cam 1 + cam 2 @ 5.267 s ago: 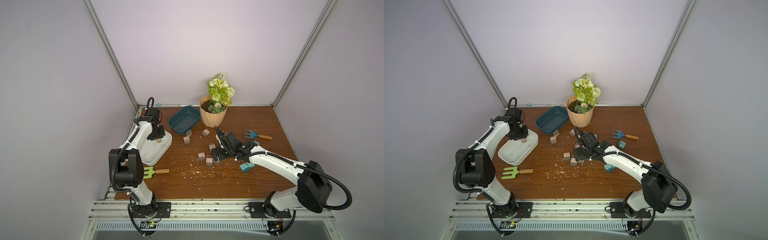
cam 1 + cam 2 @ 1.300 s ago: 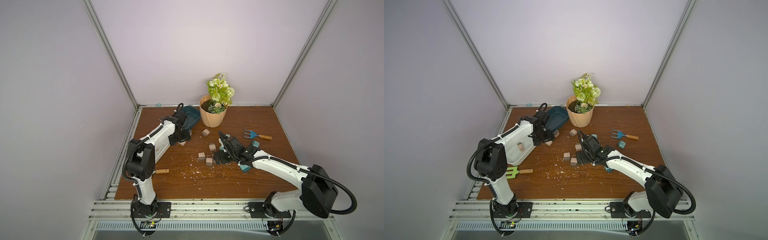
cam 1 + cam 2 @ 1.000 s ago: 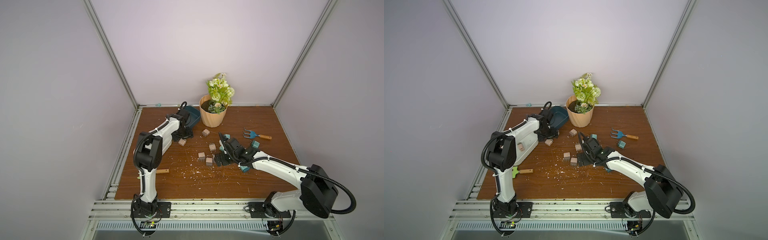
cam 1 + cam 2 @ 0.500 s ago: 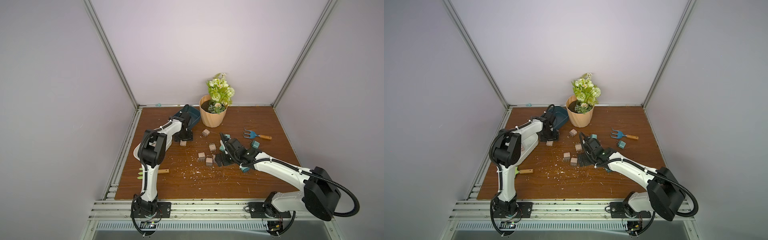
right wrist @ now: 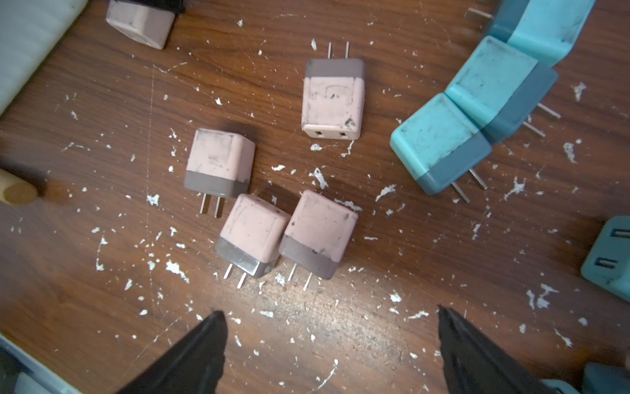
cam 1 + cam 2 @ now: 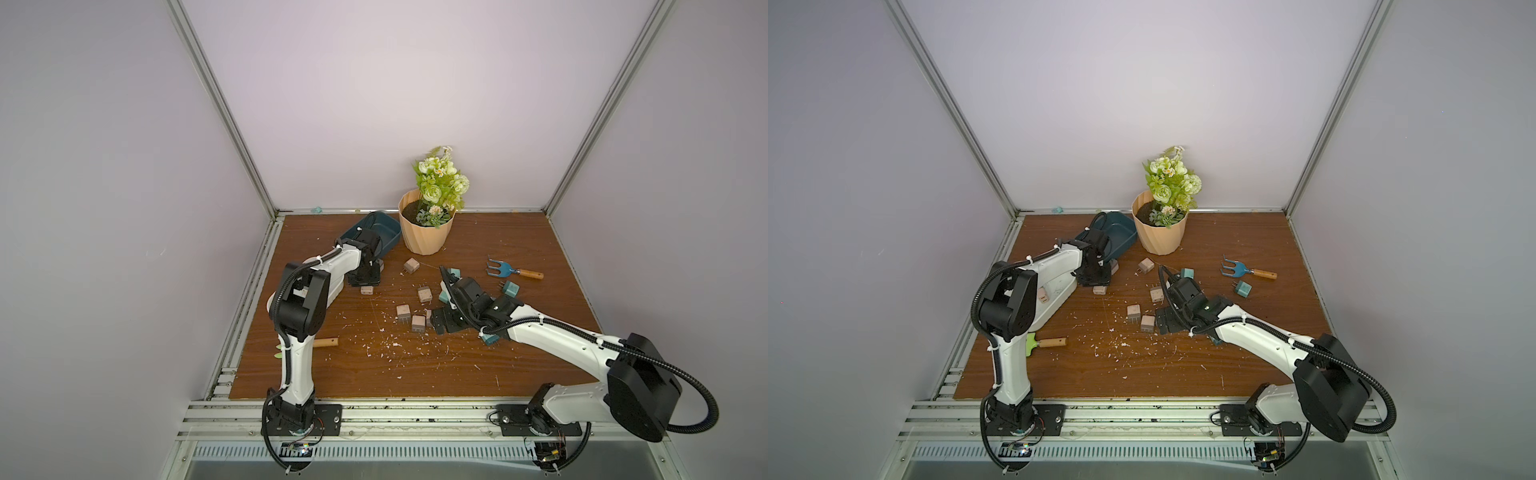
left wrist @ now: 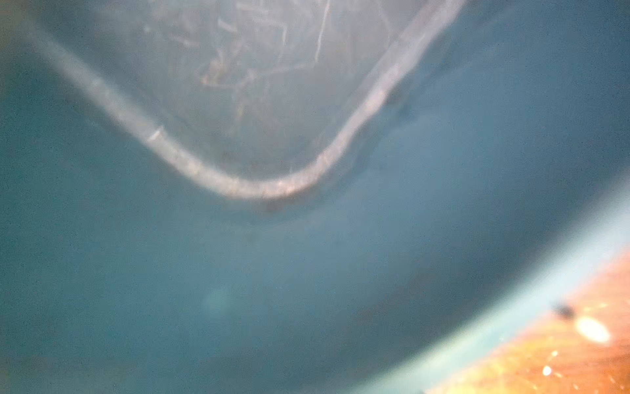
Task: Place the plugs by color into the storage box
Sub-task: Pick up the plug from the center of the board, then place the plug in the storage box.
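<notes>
At the far left, the white tray (image 6: 1061, 291) lies partly under the left arm, and at least one beige plug (image 6: 1041, 295) is already inside it. The left gripper (image 6: 365, 277) is low over the table (image 6: 374, 365), between the white tray and the blue tray (image 6: 384, 235). A single plug (image 6: 366, 290), also beige, lies on the wood just at its fingertips. I cannot tell how wide this gripper stands or whether it touches the plug. The top views are too small there, and the left wrist view gives only a blur of the blue tray (image 7: 306, 273).

In the middle, four loose plugs (image 5: 252, 235), all beige, lie near each other on the table. The right gripper (image 5: 330, 313) hovers just in front of them with its jaws wide apart, holding nothing. Further right, three teal plugs (image 5: 439, 143) touch each other in a row.

I judge that the sorting is not far along, because most plugs are on the table. The left arm seems to be at the pick of the single plug. Next it must close on the body, not the prongs, lift it and carry it to the white tray. The right gripper must choose one plug. The two nearest touch each other, so its fingers need the free sides.
</notes>
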Available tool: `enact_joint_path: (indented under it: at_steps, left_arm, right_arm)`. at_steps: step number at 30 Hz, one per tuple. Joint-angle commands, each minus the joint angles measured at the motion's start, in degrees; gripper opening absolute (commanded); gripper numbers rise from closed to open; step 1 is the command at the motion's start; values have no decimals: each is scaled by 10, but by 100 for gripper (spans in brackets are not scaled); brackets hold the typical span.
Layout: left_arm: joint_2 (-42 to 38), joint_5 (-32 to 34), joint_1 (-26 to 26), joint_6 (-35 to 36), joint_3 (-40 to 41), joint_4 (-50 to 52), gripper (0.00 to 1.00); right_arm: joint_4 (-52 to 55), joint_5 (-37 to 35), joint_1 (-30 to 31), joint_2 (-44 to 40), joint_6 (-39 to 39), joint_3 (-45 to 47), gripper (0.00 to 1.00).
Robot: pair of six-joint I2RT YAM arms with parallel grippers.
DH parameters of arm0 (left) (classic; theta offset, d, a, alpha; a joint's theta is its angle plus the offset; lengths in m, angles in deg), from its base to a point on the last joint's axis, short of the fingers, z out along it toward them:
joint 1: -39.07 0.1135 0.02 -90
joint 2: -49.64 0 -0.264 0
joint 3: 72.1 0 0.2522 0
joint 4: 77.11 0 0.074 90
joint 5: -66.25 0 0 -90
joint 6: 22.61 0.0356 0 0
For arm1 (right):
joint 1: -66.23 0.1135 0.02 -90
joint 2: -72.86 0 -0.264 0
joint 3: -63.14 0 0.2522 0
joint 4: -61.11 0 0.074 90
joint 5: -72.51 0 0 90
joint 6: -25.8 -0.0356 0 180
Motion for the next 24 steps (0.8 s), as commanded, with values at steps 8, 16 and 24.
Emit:
enact_joint_path:
  at_steps: [8, 16, 24]
  left_arm:
    - [-40, 2, -2, -10, -81, 103, 36]
    - [-106, -15, 61, -12, -113, 135, 36]
    - [-142, 4, 157, 30, -58, 142, 37]
  right_arm:
    - [-7, -9, -2, -7, 2, -14, 99]
    - [-10, -9, -3, -3, 4, -18, 99]
    - [-12, -4, -2, 3, 3, -20, 99]
